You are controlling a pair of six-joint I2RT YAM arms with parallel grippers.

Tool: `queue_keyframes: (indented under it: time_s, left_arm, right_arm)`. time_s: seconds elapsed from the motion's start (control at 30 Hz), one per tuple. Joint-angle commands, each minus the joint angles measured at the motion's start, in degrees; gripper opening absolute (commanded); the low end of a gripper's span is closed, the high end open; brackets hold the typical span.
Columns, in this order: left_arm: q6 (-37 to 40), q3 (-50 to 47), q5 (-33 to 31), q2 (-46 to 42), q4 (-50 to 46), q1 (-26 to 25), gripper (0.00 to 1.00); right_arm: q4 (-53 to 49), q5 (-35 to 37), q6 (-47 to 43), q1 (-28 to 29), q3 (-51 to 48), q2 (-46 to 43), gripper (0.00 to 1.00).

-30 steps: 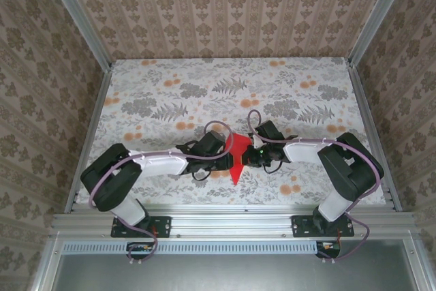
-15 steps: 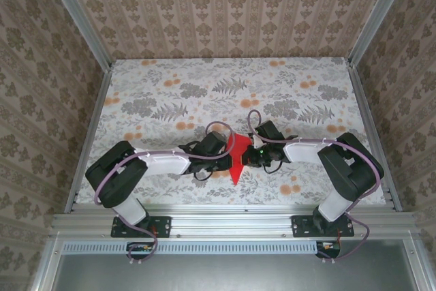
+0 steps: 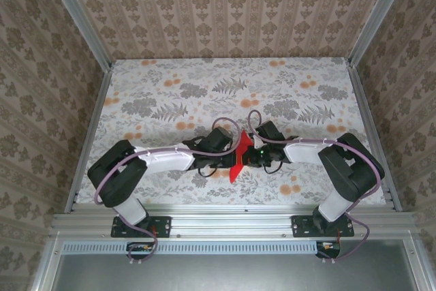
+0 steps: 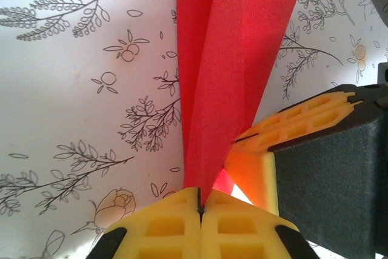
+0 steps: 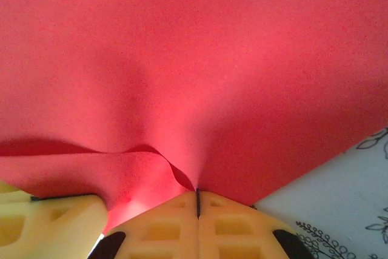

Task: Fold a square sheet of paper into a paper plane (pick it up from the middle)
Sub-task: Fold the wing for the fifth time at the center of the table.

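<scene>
Step in hand: by my reading, a fold made in the air, with the square sheet of paper pinched from both sides and partly doubled over
How to do it well: bring the two layers edge to edge before any pressing; move both arms together so the thin sheet is neither stretched nor torn (it already buckles into a soft wave beside the right grip); set the crease only once the edges match
Where the paper is: over the near middle of the table, between the two wrists, one red point aimed at the near edge; it seems raised off the surface
Left gripper: jaws fully together, pinching the lower end of the folded sheet, which rises from them in two layers
Right gripper: jaws likewise closed flat on the sheet's edge, red paper spreading away above them
Between the grips: just beside each other on the paper; whether they touch I cannot tell
Risk: pulling apart would likely rip the sheet at the pinches
</scene>
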Motion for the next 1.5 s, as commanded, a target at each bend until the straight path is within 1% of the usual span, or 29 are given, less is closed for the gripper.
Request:
queue_keyframes:
  time_s: [0.0,0.37,0.6,0.97,1.17,1.3,1.37,1.47]
  left_arm:
    - [1.4,1.3,0.6,1.0,-0.8,-0.6,0.05]
    - [-3.3,0.2,4.4,2.4,6.6,-0.5,0.04]
    - [-3.7,-0.2,4.7,3.4,6.9,-0.5,0.04]
    - [-4.4,-2.4,5.2,5.3,9.2,0.1,0.04]
    - [-4.5,-2.6,5.7,6.4,10.4,0.1,0.04]
    - [-4.0,-2.5,5.3,6.8,9.8,0.2,0.04]
    - [-3.7,-2.3,5.0,6.8,9.2,0.2,0.04]
    - [-3.2,-2.0,5.0,7.1,8.9,0.1,0.04]
  right_arm:
    - [-3.2,2.9,0.3,0.3,-1.8,-0.3,0.00]
    - [0.5,1.0,2.0,-0.1,-3.4,-0.7,0.00]
    - [4.0,-1.1,4.1,-1.0,-4.9,-1.1,0.00]
    - [9.0,-3.9,8.0,-2.4,-8.3,-4.3,0.00]
    - [12.0,-5.7,9.9,-3.4,-9.5,-4.2,0.00]
    - [10.4,-6.3,9.7,-4.1,-8.9,-6.3,0.00]
    - [9.5,-6.7,9.6,-5.6,-9.1,-8.0,0.01]
    - [9.1,-8.6,9.8,-8.1,-9.6,-10.0,0.07]
